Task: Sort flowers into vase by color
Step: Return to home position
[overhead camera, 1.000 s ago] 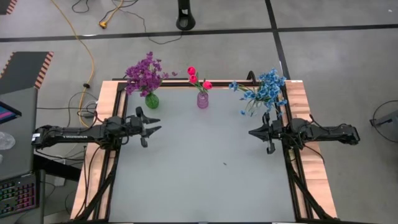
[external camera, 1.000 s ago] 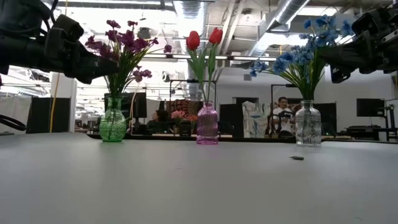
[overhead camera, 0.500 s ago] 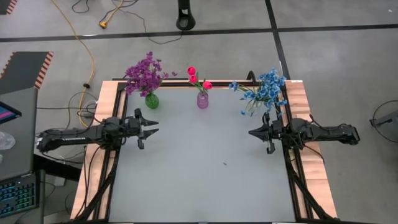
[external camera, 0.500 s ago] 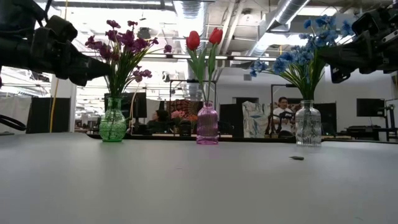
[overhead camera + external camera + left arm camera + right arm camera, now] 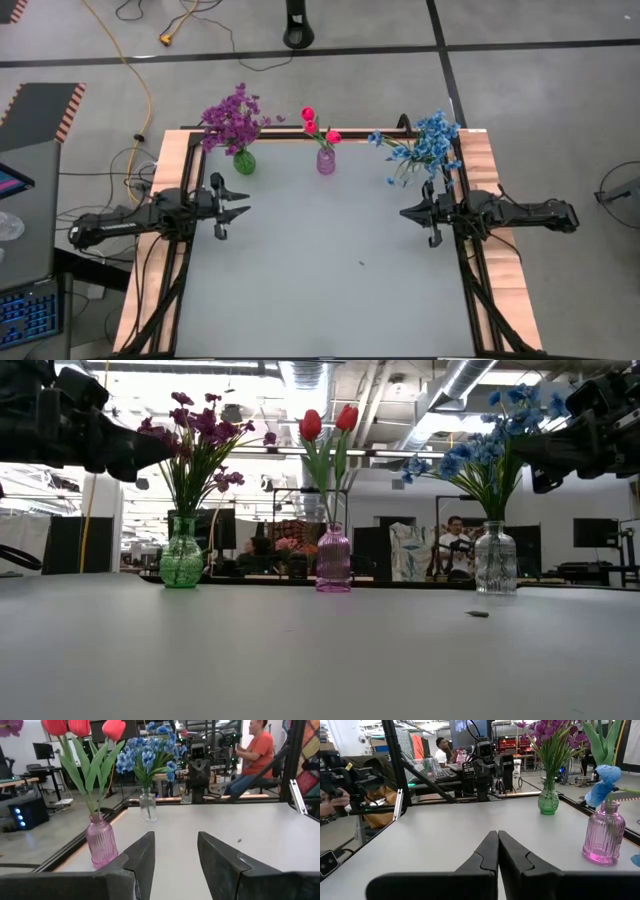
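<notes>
Three vases, low view: a green vase, a pink-purple vase and a clear vase stand upright in a row at the far side of the desk, well apart from one another.
Flowers, low view: purple flowers are in the green vase, pink-red tulips in the pink-purple vase, and blue flowers in the clear vase. Each colour has a vase of its own.
Loose stems, high view: none lies on the desk.
Left claw, high view: the left claw hangs over the desk's left edge, near the green vase but apart from it.
Right claw, high view: the right claw hangs over the right edge, near the blue flowers and not touching them.
Left wrist view: the left claw's fingers stand fairly wide apart with nothing between them. Beyond them are the tulips and the blue flowers.
Right wrist view: the right claw's fingers are pressed together and hold nothing.
Progress: the sorting looks finished, since every stem in view sits in a vase. As I judge it, only bringing the arms to rest is left.
Surface: flat, pale grey and matte, with wooden strips and a black frame at the sides. One small dark speck lies on it, toward the right.
Room: a grey floor with dark lines and a yellow cable surrounds the desk. Past it is a workshop with racks and screens, where a person in an orange top sits.
</notes>
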